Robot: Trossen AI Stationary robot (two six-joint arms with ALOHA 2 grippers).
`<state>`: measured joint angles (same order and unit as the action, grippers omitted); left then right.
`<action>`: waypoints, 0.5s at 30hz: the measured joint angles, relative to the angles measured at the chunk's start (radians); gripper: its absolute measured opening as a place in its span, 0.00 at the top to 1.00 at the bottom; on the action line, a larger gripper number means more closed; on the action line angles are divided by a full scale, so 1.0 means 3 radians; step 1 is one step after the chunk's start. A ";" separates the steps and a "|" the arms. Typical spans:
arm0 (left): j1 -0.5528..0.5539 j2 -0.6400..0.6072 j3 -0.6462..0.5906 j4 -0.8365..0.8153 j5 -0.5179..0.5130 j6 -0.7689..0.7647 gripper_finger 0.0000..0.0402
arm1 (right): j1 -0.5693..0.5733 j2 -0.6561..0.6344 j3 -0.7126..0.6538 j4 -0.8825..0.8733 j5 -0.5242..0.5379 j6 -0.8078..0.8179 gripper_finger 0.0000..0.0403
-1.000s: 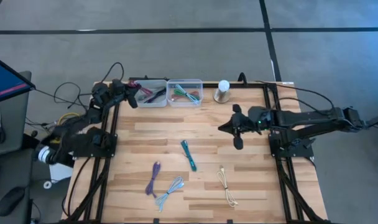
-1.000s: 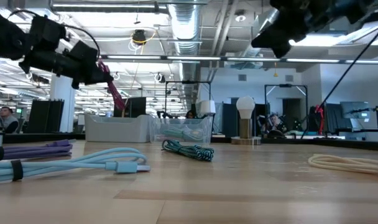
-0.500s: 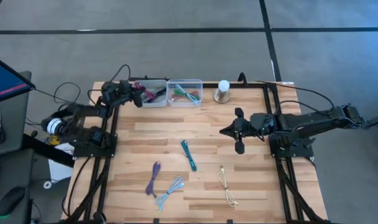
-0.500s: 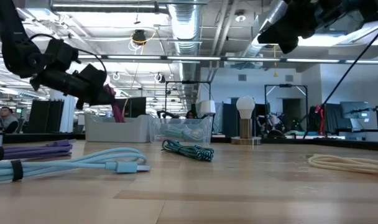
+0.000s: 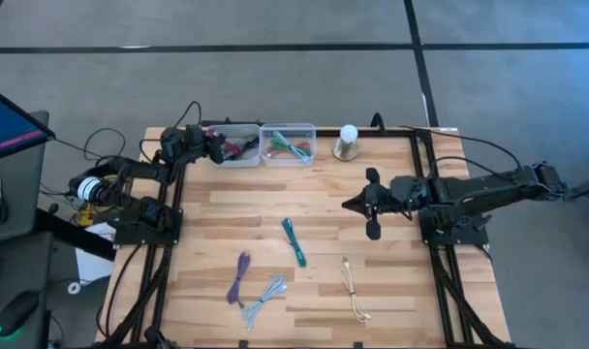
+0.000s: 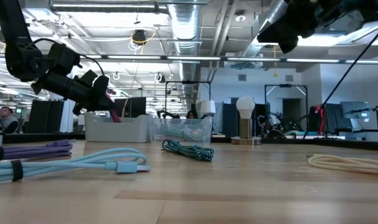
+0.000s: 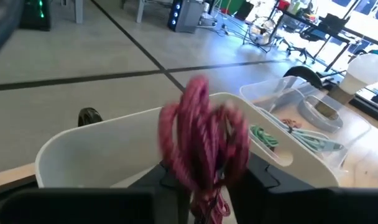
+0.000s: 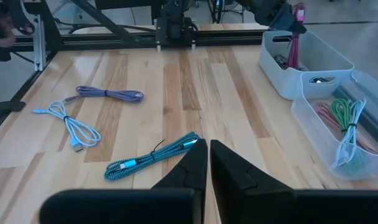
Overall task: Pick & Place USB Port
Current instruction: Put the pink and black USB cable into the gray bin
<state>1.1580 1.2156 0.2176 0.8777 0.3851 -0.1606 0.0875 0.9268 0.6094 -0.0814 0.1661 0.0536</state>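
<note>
Right now your left gripper hangs over the white bin, the pink cable between its fingers, though you cannot tell whether they grip it, four cables waiting nearby.

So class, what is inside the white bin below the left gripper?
A pink cable hangs into the white bin from the left gripper. Something dark lies on the bin's floor; the walls hide the rest.

Bundled magenta USB cable hangs upright between the left gripper's fingers, over the white bin
</note>
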 joint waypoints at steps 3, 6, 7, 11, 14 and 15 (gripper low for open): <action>0.0000 0.0000 0.0000 0.0010 0.0000 -0.0019 0.72 | 0.0000 0.0001 0.0000 0.0015 0.0000 0.0000 0.97; 0.0000 0.0000 0.0000 0.0023 0.0000 -0.0111 0.62 | 0.0000 0.0001 0.0001 0.0038 0.0000 0.0000 0.97; 0.0000 0.0000 0.0000 0.0029 -0.0002 -0.0148 0.59 | 0.0000 0.0001 0.0001 0.0036 0.0000 0.0001 0.97; 0.0000 -0.0040 0.0082 0.0048 -0.0123 -0.0218 0.47 | 0.0000 0.0001 0.0001 0.0036 0.0000 0.0000 0.97; 0.0000 -0.0158 0.0206 0.0068 -0.0207 -0.0219 0.43 | 0.0000 0.0001 0.0001 0.0036 0.0000 0.0000 0.97; 0.0000 -0.0205 0.0256 0.0070 -0.0216 -0.0219 0.42 | 0.0000 0.0001 0.0001 0.0036 0.0000 0.0001 0.97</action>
<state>1.1580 1.1540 0.2944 0.8988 0.3202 -0.2264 0.0875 0.9272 0.6098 -0.0708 0.1661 0.0538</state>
